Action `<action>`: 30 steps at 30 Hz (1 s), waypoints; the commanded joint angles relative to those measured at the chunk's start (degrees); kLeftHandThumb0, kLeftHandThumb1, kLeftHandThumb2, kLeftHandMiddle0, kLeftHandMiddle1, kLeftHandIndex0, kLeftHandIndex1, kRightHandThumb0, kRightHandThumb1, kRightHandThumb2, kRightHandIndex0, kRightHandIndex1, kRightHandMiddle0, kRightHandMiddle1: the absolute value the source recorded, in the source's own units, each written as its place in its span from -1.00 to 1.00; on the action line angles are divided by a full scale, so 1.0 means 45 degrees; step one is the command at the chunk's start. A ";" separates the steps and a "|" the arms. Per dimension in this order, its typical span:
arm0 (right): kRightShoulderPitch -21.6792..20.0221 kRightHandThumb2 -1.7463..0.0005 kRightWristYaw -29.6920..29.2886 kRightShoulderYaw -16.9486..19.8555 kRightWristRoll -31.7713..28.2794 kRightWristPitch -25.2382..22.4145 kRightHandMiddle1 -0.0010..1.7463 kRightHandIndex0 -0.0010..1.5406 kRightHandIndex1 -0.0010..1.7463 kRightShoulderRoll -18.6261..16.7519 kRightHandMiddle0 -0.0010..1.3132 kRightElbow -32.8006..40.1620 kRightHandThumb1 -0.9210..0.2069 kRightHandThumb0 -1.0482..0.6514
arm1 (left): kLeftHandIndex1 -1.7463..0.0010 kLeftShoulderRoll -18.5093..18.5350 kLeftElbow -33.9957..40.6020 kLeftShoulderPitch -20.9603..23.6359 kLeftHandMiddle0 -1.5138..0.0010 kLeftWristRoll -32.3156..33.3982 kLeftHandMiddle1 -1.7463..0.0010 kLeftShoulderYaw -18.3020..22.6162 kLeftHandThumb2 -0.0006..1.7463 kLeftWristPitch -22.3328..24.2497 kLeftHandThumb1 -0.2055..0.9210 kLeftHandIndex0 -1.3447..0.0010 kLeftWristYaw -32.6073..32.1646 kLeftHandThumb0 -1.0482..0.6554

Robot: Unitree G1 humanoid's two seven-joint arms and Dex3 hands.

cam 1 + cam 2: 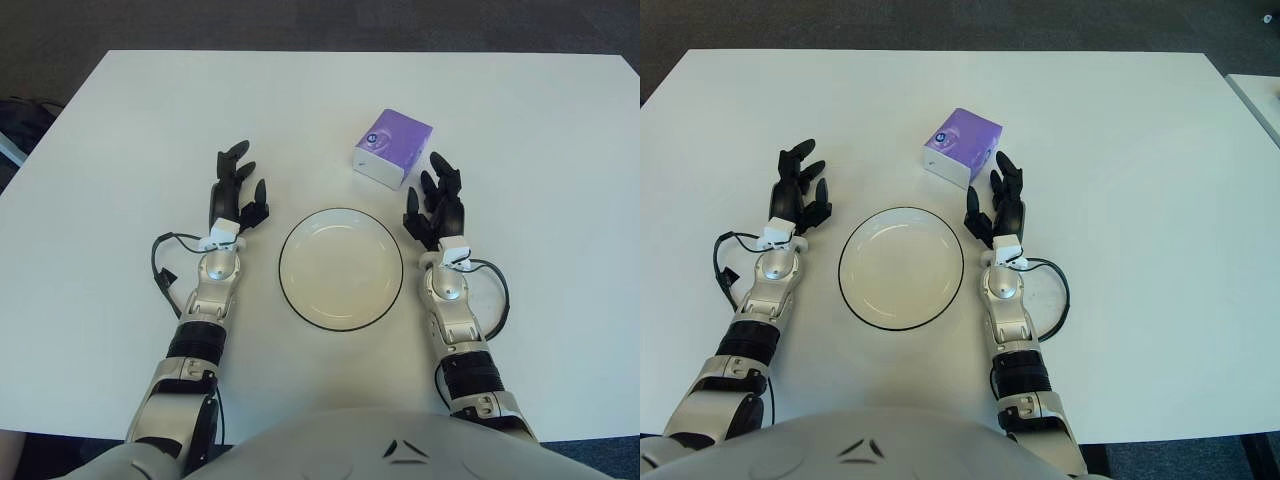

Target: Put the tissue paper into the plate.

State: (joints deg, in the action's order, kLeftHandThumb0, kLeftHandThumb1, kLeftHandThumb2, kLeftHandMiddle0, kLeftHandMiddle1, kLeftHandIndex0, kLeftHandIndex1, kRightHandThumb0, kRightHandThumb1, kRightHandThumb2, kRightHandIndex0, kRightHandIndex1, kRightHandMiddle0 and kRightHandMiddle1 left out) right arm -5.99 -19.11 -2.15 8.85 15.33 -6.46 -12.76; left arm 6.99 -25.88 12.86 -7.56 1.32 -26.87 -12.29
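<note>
A purple and white tissue pack point(391, 147) lies on the white table point(520, 120), just beyond the plate's far right side. The white plate point(341, 268) with a dark rim sits at the table's middle front and holds nothing. My right hand point(436, 204) shows to the right of the plate, fingers spread and holding nothing, its longest tips a little past the pack's near corner. My left hand point(238, 189) shows to the left of the plate, also spread with nothing in it.
Dark carpet point(300, 25) surrounds the table beyond its far edge. A black cable point(160, 262) loops beside my left wrist and another point(497, 290) beside my right wrist.
</note>
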 commanded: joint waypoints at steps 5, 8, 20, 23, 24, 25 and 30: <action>0.0971 0.31 0.0182 0.0110 -0.0109 -0.0940 -0.48 -0.60 -1.00 -0.0027 -1.00 -0.0970 -1.00 -0.52 | 0.10 -0.0743 -0.1677 -0.2053 0.67 -0.0139 0.34 -0.0300 -0.12 -0.0136 1.00 1.00 -0.0169 -0.54; 0.0980 0.32 0.0201 0.0113 -0.0123 -0.0904 -0.48 -0.60 -1.00 -0.0032 -1.00 -0.0966 -1.00 -0.53 | 0.10 -0.0751 -0.1682 -0.2053 0.67 -0.0129 0.34 -0.0297 -0.12 -0.0157 1.00 1.00 -0.0170 -0.55; 0.1108 0.33 0.0172 0.0086 -0.0052 -0.0781 -0.46 -0.60 -1.00 -0.0069 -1.00 -0.0819 -1.00 -0.53 | 0.11 -0.0786 -0.1652 -0.2082 0.68 -0.0043 0.35 -0.0290 -0.13 -0.0216 1.00 1.00 -0.0129 -0.55; 0.1120 0.33 0.0160 0.0081 -0.0030 -0.0784 -0.46 -0.59 -0.99 -0.0062 -1.00 -0.0798 -1.00 -0.53 | 0.11 -0.0787 -0.1647 -0.2087 0.68 -0.0026 0.35 -0.0296 -0.14 -0.0224 1.00 1.00 -0.0119 -0.55; 0.1120 0.33 0.0156 0.0081 -0.0023 -0.0787 -0.46 -0.59 -0.99 -0.0058 -1.00 -0.0797 -1.00 -0.53 | 0.11 -0.0786 -0.1649 -0.2088 0.68 -0.0021 0.35 -0.0296 -0.14 -0.0227 1.00 1.00 -0.0114 -0.55; 0.1120 0.33 0.0153 0.0080 -0.0018 -0.0789 -0.46 -0.59 -0.99 -0.0056 -1.00 -0.0795 -1.00 -0.53 | 0.11 -0.0786 -0.1650 -0.2088 0.68 -0.0018 0.35 -0.0296 -0.14 -0.0230 1.00 1.00 -0.0111 -0.55; 0.1137 0.33 0.0152 0.0073 -0.0012 -0.0816 -0.46 -0.59 -0.99 -0.0060 -1.00 -0.0769 -1.00 -0.53 | 0.11 -0.0774 -0.1645 -0.2099 0.67 -0.0030 0.34 -0.0298 -0.14 -0.0231 1.00 1.00 -0.0117 -0.54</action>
State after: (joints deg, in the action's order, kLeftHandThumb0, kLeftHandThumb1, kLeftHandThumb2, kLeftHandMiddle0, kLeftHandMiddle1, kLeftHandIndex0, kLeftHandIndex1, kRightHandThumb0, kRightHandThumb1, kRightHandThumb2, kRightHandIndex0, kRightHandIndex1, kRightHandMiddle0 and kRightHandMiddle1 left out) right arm -5.75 -18.70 -2.14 8.85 15.73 -6.47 -12.62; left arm 6.97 -25.89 12.85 -7.19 1.37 -26.90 -12.31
